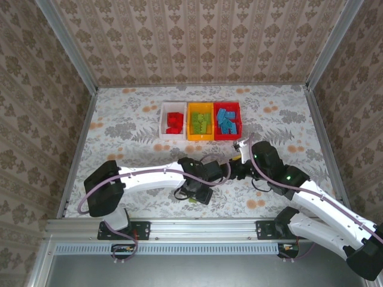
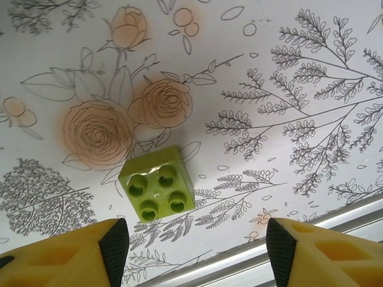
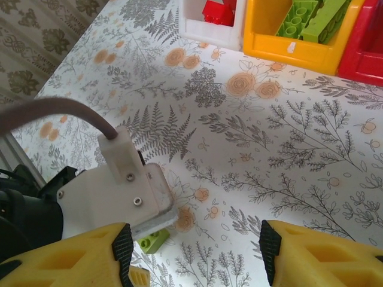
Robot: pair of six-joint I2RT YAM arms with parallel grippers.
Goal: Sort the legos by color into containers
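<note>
Left gripper (image 2: 196,254): its two yellow fingers with black pads (image 2: 115,248) stand wide apart and hold nothing, with bare tabletop showing between them. Just ahead of the gap, nearer the left-hand finger and touching neither pad, lies a lime-green square plastic brick with four studs (image 2: 157,191). It rests studs-up on the white floral-printed table (image 2: 287,89), close to the table's near metal edge rail (image 2: 311,236). Right gripper (image 3: 196,254): its yellow fingers likewise stand well apart with nothing between them. Directly before its left-hand finger sits the white camera housing of the left wrist (image 3: 116,200), with a grey cable leading from it, and a corner of the same lime-green brick shows beneath that housing. From above, both arms reach toward the table's near centre, their wrists close together. Well apart from them, toward the far side, three open rectangular plastic bins stand side by side in a row, touching. The white bin (image 1: 163,122) on the left holds red bricks (image 1: 174,121). The yellow-orange bin (image 1: 200,138) in the middle holds lime-green bricks (image 1: 200,121). The red bin (image 1: 227,138) on the right holds blue bricks (image 1: 227,119).
</note>
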